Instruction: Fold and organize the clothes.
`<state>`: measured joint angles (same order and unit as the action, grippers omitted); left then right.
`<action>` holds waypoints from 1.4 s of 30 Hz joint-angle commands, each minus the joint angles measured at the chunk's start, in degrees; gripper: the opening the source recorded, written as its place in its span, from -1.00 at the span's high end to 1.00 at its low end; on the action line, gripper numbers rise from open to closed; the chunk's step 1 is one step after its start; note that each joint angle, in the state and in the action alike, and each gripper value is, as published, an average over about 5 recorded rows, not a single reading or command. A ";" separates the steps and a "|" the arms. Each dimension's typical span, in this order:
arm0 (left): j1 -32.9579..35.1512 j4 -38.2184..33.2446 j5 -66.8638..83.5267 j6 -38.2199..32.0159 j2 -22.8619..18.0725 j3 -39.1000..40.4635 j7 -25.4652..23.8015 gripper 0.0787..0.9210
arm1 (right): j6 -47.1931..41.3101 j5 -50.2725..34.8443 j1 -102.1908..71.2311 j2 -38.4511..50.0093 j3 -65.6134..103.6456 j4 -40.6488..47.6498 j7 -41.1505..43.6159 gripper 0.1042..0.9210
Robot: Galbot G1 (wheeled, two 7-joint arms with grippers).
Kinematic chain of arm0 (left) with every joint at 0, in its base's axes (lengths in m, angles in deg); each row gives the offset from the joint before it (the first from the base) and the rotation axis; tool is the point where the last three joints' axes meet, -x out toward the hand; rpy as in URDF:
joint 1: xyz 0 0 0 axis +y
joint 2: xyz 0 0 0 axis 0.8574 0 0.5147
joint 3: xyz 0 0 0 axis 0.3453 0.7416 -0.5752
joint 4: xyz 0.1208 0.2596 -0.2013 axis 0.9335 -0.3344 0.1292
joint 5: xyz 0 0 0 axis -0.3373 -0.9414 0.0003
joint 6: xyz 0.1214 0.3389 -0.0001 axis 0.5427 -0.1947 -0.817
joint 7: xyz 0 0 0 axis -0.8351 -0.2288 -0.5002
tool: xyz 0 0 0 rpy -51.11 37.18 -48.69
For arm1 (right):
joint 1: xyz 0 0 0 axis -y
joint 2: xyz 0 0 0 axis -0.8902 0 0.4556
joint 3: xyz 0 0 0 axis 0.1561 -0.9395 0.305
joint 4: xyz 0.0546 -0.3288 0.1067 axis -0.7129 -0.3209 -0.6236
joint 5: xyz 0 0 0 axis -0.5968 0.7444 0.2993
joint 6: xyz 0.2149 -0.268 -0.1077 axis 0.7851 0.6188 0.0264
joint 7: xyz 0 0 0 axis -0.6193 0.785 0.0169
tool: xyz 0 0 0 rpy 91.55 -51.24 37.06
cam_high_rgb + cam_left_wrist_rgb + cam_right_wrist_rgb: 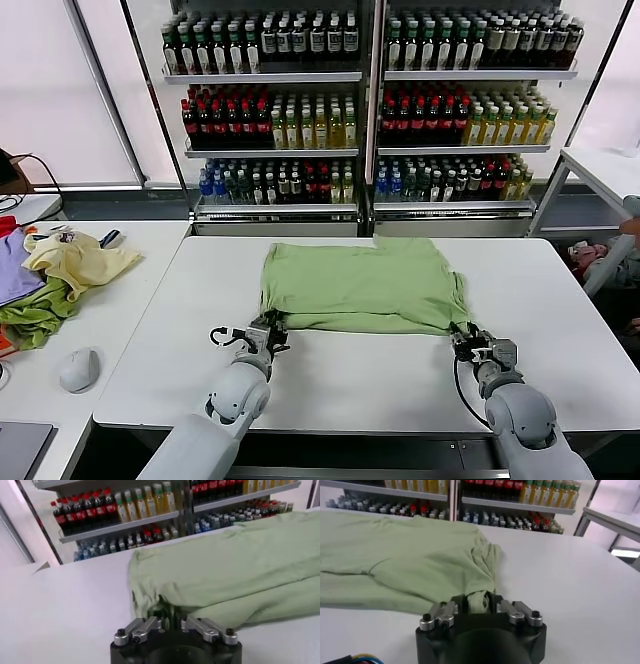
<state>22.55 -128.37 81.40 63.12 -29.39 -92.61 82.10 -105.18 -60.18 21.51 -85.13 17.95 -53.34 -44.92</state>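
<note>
Green shirt [362, 283] flat on table [560, 330], grippers gripping corners

The head view looks forward and down over the tabletop [340, 370]; both wrist views sit low, facing the shelves [370, 110], sharing the shirt [362, 283].

White rectangular work table [350, 390] with rounded corners. Behind it, a metal-framed shelving unit [372, 75] holds three tiers of bottled drinks. A second white table [140, 290] adjoins on the left; another white table [600, 170] stands far right. Pale wall panels flank the shelving.

Soft matt cloth shirt [362, 284]
</note>
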 commanded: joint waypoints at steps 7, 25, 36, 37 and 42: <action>4.97 -8.74 1.32 0.18 2.41 -1.21 0.05 0.96 | -0.91 -0.51 -5.65 1.84 2.69 -6.78 0.36 0.87; 26.09 -28.02 -2.16 0.22 6.05 -3.04 0.25 0.96 | 0.23 4.06 -25.71 2.47 10.39 -23.81 0.98 0.87; 32.59 -31.83 -5.79 0.22 8.23 -3.64 -1.12 0.85 | 1.10 7.85 -28.74 1.35 10.90 -27.66 1.75 0.69; 32.67 -32.19 -6.00 0.22 8.51 -3.80 -1.44 0.79 | 1.46 7.88 -28.68 1.28 10.91 -28.01 1.76 0.63; 31.99 -33.39 -6.11 0.22 10.65 -4.90 -2.49 0.45 | 2.65 7.89 -28.04 1.54 11.31 -29.73 1.66 0.27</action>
<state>50.37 -157.40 76.98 63.39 -21.32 -96.64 80.94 -103.62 -53.61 -4.17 -83.42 28.71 -79.68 -43.42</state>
